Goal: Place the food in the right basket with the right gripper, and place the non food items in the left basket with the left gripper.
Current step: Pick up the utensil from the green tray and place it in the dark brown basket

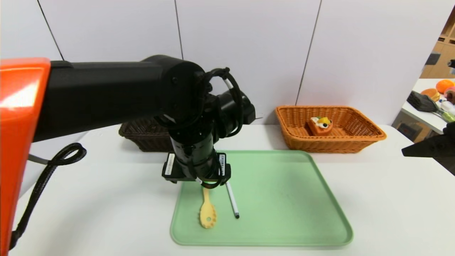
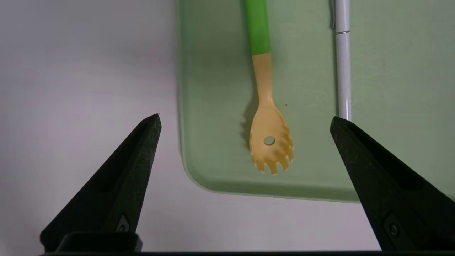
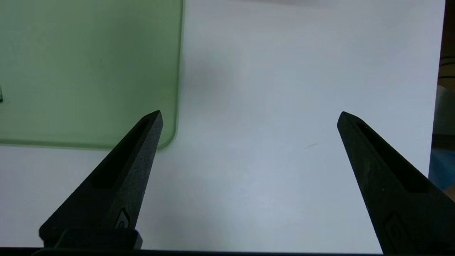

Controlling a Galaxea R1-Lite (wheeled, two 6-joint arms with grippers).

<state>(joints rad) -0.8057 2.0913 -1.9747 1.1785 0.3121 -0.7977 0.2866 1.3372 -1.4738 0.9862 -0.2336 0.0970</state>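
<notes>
While the waffle wedge (image 1: pixel 320 125) sits inside the orange-tan basket (image 1: pixel 369 140), the left gripper (image 2: pixel 245 119) hangs wide open and empty above the green tray (image 1: pixel 284 199), over the yellow pasta spoon (image 2: pixel 269 142) and white pen (image 2: pixel 343 71) lying side by side. At the table's right, the right gripper (image 3: pixel 249 115) is also spread wide and empty. Behind the left arm stands the dark brown basket (image 1: pixel 142 135).

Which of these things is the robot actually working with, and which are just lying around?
Part of the job: pasta spoon, white pen, waffle wedge, orange basket, dark basket, left end effector, right end effector.

Just there: green tray, side-table clutter.
</notes>
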